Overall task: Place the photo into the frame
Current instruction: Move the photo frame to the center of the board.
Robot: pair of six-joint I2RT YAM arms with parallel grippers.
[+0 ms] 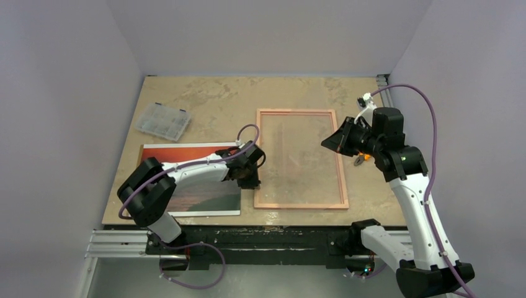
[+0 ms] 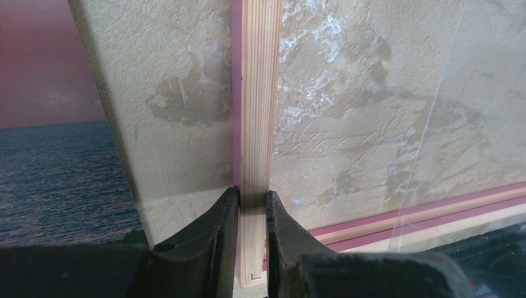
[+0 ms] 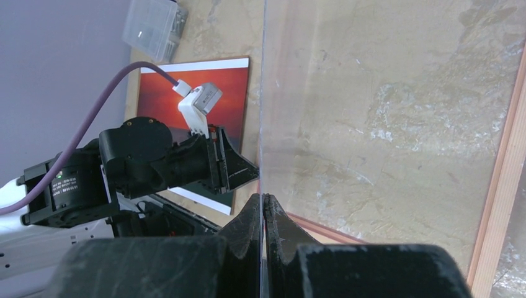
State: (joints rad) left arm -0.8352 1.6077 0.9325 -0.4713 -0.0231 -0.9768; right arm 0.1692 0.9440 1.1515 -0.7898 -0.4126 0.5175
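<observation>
The frame (image 1: 301,204), thin pinkish wood, lies flat on the table right of centre. My left gripper (image 1: 250,184) is shut on its left rail (image 2: 257,93) close to the near corner, one finger on each side of the wood (image 2: 253,198). The photo (image 1: 186,153), a red sunset over dark sea, lies face up left of the frame, partly under my left arm (image 2: 49,124). My right gripper (image 3: 263,202) is shut on the edge of the clear pane (image 3: 263,124), held up over the frame's right half (image 1: 330,141).
A clear plastic compartment box (image 1: 163,121) sits at the back left of the table. A small orange and metal object (image 1: 361,159) lies just right of the frame, under my right arm. Grey walls close in the table on three sides.
</observation>
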